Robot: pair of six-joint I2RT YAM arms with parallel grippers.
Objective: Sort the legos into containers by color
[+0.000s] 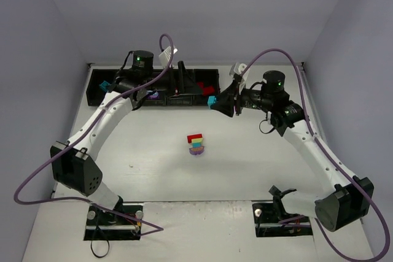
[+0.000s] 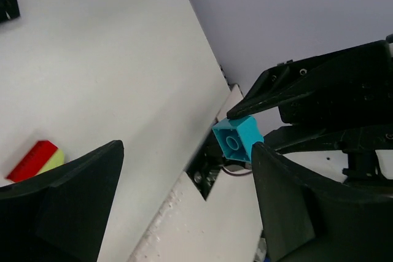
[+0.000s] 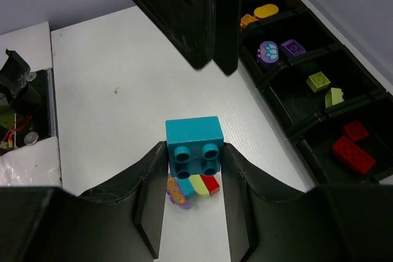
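My right gripper [image 1: 215, 99] is shut on a teal lego [image 3: 195, 145], held in the air just in front of the containers [image 1: 93, 93], near their right end. Below it on the table stands a stack of legos [image 1: 196, 144]: red on top, then lime, teal and purple. My left gripper [image 1: 143, 94] hangs open and empty beside the right one; the left wrist view shows its fingers [image 2: 80, 207] wide apart. The bins hold a teal lego [image 1: 105, 85], orange ones [image 3: 264, 11], purple ones [image 3: 270, 52], lime ones [image 3: 319, 81] and red ones [image 3: 351, 151].
The row of bins runs along the back edge of the white table [image 1: 258, 157], against the rear wall. Both arm bases [image 1: 113, 222] sit in cut-outs at the near edge. Purple cables loop above each arm. A black part of the left arm [image 3: 184, 16] looms close in the right wrist view.
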